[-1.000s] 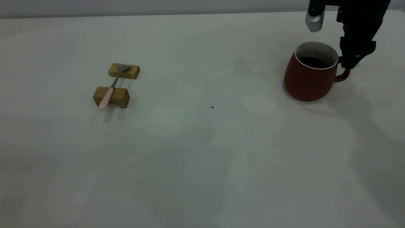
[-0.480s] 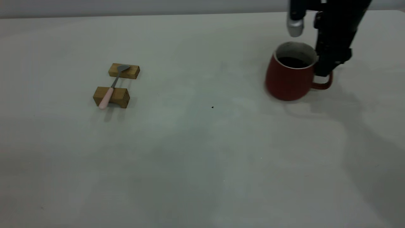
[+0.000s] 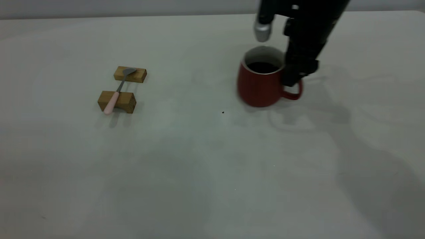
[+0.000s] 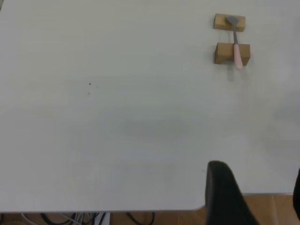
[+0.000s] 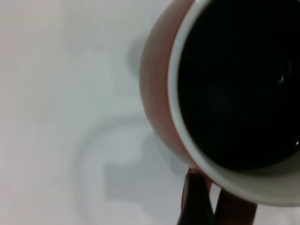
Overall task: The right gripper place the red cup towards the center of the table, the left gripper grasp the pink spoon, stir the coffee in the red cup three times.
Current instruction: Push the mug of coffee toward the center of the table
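The red cup [image 3: 257,88] with dark coffee [image 3: 262,67] is right of the table's [image 3: 199,166] middle, its handle pointing right. My right gripper [image 3: 292,79] comes down from above and is open at that handle. In the right wrist view the cup [image 5: 159,93] and coffee [image 5: 239,84] fill the right half of the frame, with a dark fingertip [image 5: 194,197] against the handle. The pink spoon [image 3: 116,91] lies across two wooden blocks at the left. My left gripper [image 4: 258,192] hangs open over the table's edge, far from the spoon [image 4: 236,42].
Two tan wooden blocks [image 3: 130,74] [image 3: 124,103] carry the spoon, bowl on the far one and handle on the near one. A tiny dark speck [image 3: 222,112] lies near the middle. The left wrist view shows the table edge with wooden floor [image 4: 272,211] beyond it.
The right gripper has pushed the red cup leftward by its handle, from the far right toward the middle. The spoon and blocks have not moved.
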Robot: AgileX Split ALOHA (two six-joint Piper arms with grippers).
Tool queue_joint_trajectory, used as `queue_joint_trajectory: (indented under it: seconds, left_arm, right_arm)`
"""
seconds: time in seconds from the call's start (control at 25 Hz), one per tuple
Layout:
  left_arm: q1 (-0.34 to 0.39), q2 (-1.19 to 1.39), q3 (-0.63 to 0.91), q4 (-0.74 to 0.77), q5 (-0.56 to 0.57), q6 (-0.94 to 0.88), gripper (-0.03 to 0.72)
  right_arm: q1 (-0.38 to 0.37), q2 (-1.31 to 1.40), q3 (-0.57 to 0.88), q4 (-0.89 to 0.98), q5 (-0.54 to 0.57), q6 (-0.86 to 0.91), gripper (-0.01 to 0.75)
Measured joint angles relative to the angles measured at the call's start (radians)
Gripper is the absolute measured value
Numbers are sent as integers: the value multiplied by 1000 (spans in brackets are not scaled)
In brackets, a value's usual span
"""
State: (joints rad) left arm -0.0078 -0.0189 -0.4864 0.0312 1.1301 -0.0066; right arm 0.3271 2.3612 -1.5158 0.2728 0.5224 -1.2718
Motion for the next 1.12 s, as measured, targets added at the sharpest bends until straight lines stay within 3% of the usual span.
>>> queue_joint_trajectory:
  seconds: [0.44,0.72,0.92,1.12]
  left_arm:
    - [0,0,0,0,0,0,432]
    - [0,0,0,0,0,0,432]
    - [0,0,0,0,0,0,432]
    - [0,0,0,0,0,0,432]
  right_arm:
    - [76,0,0,183,-56,-1,585]
    - [82,-2,0,235,-36,27,585]
    - [82,-33,0,235,40,111,585]
    - [82,-137,0,219,184,283,585]
